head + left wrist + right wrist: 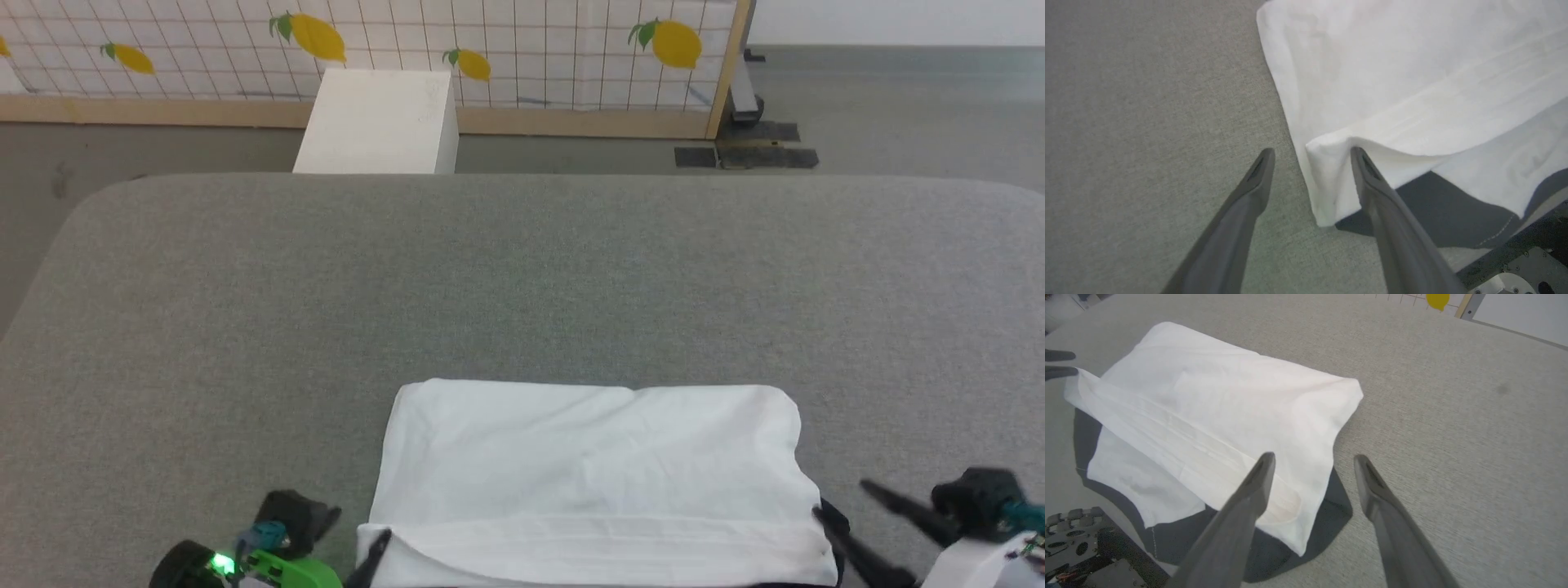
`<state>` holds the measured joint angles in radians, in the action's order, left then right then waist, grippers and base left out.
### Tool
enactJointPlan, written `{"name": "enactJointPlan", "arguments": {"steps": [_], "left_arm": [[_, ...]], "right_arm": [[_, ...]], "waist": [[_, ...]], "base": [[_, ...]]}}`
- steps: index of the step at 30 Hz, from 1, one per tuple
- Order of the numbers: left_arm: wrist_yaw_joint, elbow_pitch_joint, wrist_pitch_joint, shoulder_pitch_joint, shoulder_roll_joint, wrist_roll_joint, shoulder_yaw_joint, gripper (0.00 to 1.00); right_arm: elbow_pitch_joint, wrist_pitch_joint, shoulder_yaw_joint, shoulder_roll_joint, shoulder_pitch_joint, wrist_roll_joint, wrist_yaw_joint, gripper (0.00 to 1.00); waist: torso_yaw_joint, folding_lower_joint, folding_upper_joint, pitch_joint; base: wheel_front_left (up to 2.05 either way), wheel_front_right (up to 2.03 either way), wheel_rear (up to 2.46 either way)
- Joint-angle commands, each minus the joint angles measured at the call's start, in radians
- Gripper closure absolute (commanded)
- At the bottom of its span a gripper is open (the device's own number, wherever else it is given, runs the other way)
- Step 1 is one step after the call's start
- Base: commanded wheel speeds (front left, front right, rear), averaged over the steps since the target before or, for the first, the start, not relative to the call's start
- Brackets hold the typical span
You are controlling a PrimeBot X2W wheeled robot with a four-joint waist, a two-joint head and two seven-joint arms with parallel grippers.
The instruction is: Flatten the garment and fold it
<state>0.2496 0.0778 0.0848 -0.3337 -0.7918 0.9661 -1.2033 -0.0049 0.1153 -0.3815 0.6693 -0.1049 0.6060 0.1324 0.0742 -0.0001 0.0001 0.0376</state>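
The garment (592,465) lies folded into a soft white rectangle at the near edge of the grey, felt-like table (522,269), between the two grippers. The left gripper (1312,152) has its jaws spread wide and grips nothing; the cloth's raised near corner sits between its dark tapered fingers. The right gripper (1312,457) is equally wide and empty, with one finger over the opposite corner. The thin fabric shows faint creases, with a dark stitched layer (1453,212) beneath.

folded garment (588,465) on grey table (522,278)
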Motion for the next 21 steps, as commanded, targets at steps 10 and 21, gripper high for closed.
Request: {"name": "enactJointPlan", "arguments": {"steps": [10,21], "left_arm": [[0.248,-0.061,0.175,0.022,0.02,-0.146,0.194,0.0],[0.333,-0.162,0.177,0.215,0.237,-0.491,0.646,0.0]], "right_arm": [[-0.171,0.209,0.194,0.04,0.033,-0.014,-0.002,0.0],[-0.034,0.533,0.066,-0.013,0.174,0.106,-0.002,0.0]], "waist": [[0.017,0.0001,-0.0001,-0.036],[0.043,0.0001,-0.0001,0.035]], "base": [[0.0,0.0,0.0],[0.0,0.0,0.0]]}}
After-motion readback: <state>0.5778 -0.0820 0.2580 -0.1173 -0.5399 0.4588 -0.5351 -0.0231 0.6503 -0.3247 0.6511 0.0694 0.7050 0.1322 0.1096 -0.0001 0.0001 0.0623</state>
